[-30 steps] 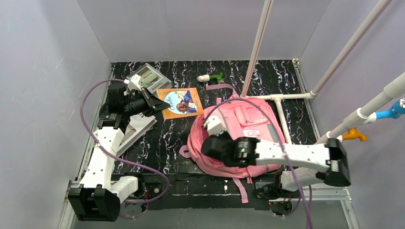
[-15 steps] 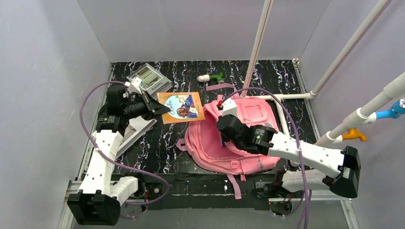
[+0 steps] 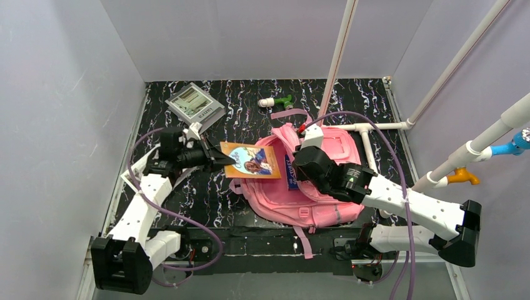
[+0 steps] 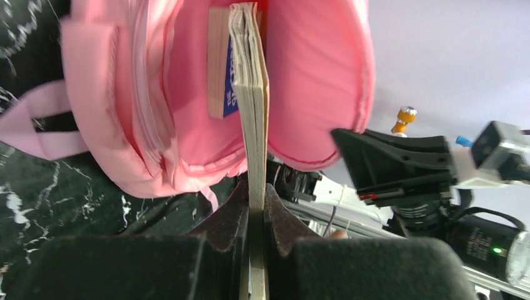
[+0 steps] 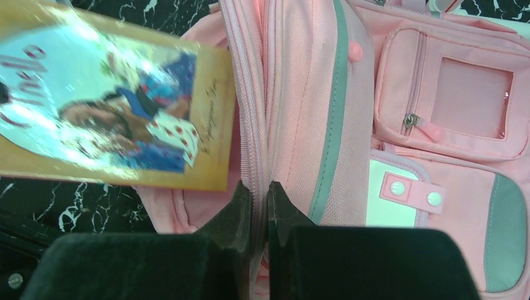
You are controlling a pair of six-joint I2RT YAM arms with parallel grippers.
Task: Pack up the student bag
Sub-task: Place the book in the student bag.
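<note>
From my screen the student bag (image 5: 300,94) is soft woven cloth, matt pink, with a smoother grey stripe (image 5: 329,125) (a faint sheen on it). The book (image 5: 106,106) has a glossy cover throwing glare; its page edges (image 4: 253,94) look like rough, yellowed paper. The table (image 3: 350,100) is black with white marbling, smooth-looking. The fingers (image 5: 228,212) of the right gripper (image 5: 260,194) read as matt black plastic.

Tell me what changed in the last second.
The left end effector carried the book rightward to the student bag's mouth. The right end effector, shut on the bag's zipper edge, swung from its near left side toward the back, pulling it open. Both grips, the grey box and green tap stayed.
</note>
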